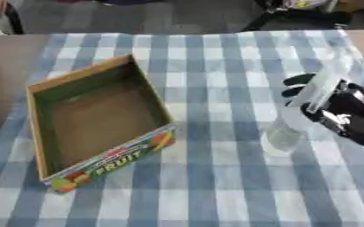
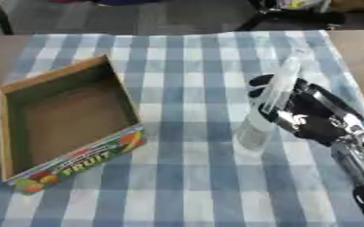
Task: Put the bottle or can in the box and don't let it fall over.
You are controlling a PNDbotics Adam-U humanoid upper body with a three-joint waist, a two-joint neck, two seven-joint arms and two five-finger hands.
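The clear plastic bottle (image 2: pixel 264 113) stands upright, its long axis running from base up to cap; it is see-through and pale. It stands right of the open cardboard box (image 1: pixel 100 119) on the checked table (image 1: pixel 208 186). The right hand (image 2: pixel 309 115) has its fingers (image 2: pixel 261 82) open round the bottle's upper part. The right eye view shows more of the wrist and forearm
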